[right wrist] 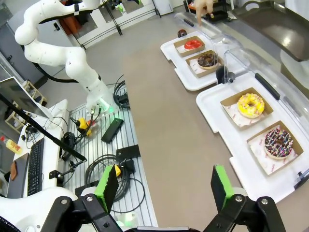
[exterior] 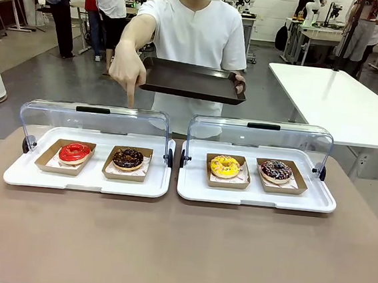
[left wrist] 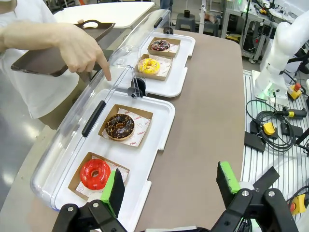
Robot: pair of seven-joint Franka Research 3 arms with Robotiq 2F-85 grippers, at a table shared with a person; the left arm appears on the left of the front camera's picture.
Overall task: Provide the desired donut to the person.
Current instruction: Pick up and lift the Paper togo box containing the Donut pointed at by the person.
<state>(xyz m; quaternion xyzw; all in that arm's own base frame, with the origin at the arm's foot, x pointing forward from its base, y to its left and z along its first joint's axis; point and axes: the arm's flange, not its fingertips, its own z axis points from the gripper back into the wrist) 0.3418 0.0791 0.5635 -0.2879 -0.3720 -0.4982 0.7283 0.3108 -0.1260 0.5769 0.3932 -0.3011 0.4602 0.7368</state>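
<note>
The person (exterior: 192,35) in a white shirt stands at the far side, holding a dark tray (exterior: 191,80) in one hand. The other hand (exterior: 127,72) points an index finger down above the chocolate donut (exterior: 128,158), which sits in a cardboard holder on the left white tray (exterior: 88,182). Beside it lies a red donut (exterior: 75,152). The right white tray (exterior: 257,196) holds a yellow donut (exterior: 225,166) and a dark sprinkled donut (exterior: 276,170). My left gripper (left wrist: 171,186) hangs open high above the table. My right gripper (right wrist: 164,186) is open above the table edge.
Both trays have clear lids (exterior: 96,120) raised open at the back. A white table (exterior: 340,102) stands at the far right. Cables and boxes (left wrist: 275,128) lie beside the table on the robot's side. Brown table surface (exterior: 179,247) spreads in front of the trays.
</note>
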